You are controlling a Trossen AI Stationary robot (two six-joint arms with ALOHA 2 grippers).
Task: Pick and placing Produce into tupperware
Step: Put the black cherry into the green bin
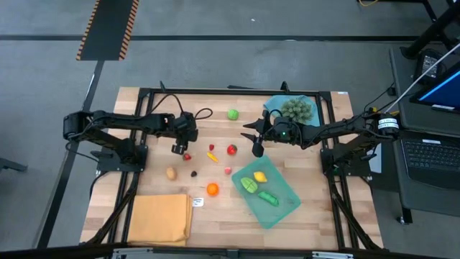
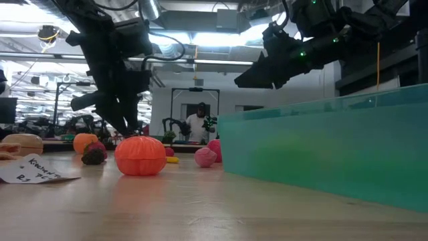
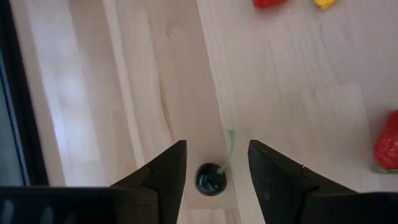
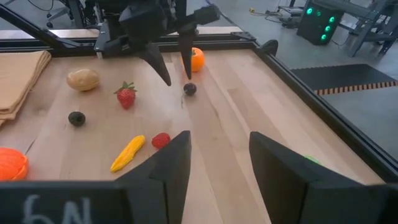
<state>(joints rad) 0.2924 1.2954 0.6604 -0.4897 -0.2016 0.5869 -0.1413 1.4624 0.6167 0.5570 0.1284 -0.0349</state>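
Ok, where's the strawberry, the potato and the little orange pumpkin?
strawberry (image 4: 125, 95), right wrist view, red body.
potato (image 4: 83, 79), right wrist view, middle of its tan skin.
orange pumpkin (image 2: 140, 155), low view, front of its ribbed side.

The table is evenly lit from above, and only soft shadows are cast. In the low view, glare from ceiling lights is seen; the near tupperware is blurred.
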